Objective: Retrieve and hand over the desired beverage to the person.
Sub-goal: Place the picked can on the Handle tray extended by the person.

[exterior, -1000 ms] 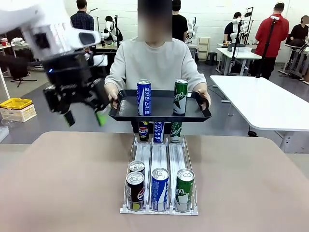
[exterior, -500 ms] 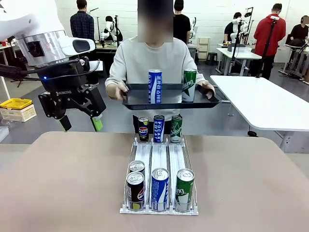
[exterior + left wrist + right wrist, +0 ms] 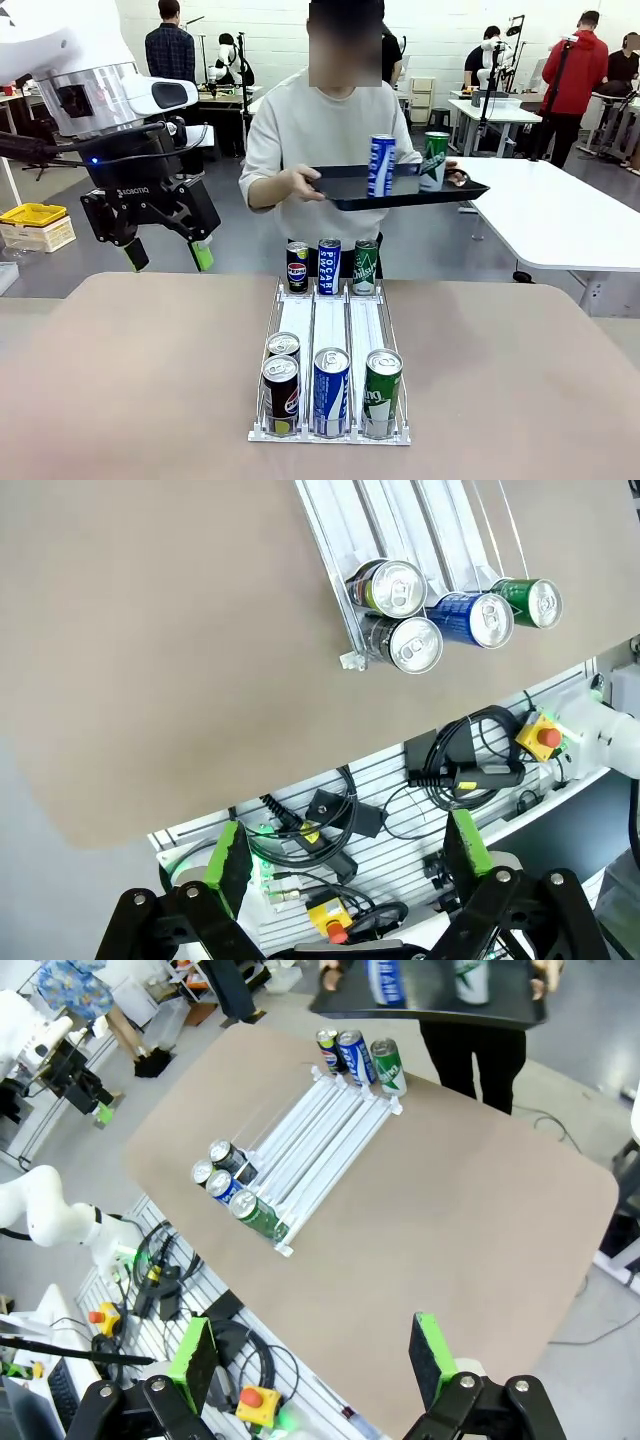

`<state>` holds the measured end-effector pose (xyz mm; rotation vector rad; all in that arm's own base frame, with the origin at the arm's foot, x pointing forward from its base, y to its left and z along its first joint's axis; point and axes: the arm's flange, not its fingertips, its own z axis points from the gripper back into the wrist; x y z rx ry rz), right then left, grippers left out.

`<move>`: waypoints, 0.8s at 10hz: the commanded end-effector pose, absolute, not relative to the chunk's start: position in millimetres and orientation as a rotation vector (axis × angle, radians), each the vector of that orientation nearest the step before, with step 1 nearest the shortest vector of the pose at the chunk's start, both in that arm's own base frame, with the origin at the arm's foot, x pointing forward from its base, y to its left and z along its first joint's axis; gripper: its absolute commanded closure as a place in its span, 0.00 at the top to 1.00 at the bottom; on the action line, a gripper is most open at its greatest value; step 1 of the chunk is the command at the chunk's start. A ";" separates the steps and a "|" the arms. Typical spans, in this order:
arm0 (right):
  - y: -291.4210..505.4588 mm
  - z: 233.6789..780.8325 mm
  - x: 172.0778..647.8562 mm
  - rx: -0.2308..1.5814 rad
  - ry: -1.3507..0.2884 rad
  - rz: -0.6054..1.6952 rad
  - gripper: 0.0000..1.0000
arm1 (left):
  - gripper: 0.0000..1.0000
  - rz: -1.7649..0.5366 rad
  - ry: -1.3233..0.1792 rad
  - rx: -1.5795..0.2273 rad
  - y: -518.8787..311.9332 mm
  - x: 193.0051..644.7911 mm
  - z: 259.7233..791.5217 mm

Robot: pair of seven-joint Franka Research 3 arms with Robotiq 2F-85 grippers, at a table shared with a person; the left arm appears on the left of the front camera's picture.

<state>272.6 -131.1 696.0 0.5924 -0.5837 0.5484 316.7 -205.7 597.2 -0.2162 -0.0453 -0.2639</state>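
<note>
Person (image 3: 330,130) in a light grey sweatshirt stands at the far side of the tabletop (image 3: 150,370), holding a black tray (image 3: 400,188) that tilts and reaches toward the right. Two cans stand upright on the tray: a blue can (image 3: 381,166) with white lettering too small to read, and just to its right a green can (image 3: 434,161) with a white star on it. Below the tray, on the brown matte tabletop, lies a clear plastic rack (image 3: 330,340) with three lanes running near to far. At its far end stand a black can marked "pepsi" (image 3: 297,267), a blue one marked "POCARI" (image 3: 329,267) and a green one (image 3: 366,267); at the near end the left lane holds two dark cans (image 3: 281,385) one behind the other, the middle lane a blue can (image 3: 331,391), the right lane a green can (image 3: 382,392). The left end effector (image 3: 167,255), black with green pads and printed "ROBOTIQ", hangs released and grasping nothing above the tabletop's near left edge, well apart from the rack. The right end effector (image 3: 313,1355) hovers high over the near right side, its fingers spread wide and bare. White tables and other people fill the room behind.
</note>
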 end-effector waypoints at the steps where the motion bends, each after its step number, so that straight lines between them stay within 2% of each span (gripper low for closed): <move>1: -130.2 696.5 273.0 0.619 -0.599 0.565 1.00 | 1.00 -0.482 0.071 -0.305 -181.4 305.6 609.8; 2: -130.2 696.5 273.0 0.619 -0.599 0.565 1.00 | 1.00 -0.607 0.053 -0.393 -145.6 291.4 634.3; 4: -130.2 696.5 273.0 0.619 -0.599 0.565 1.00 | 1.00 -0.724 -0.079 -0.467 -64.4 270.9 665.3; 8: -130.2 696.5 273.0 0.619 -0.599 0.565 1.00 | 1.00 -0.685 -0.361 -0.560 59.0 237.8 663.8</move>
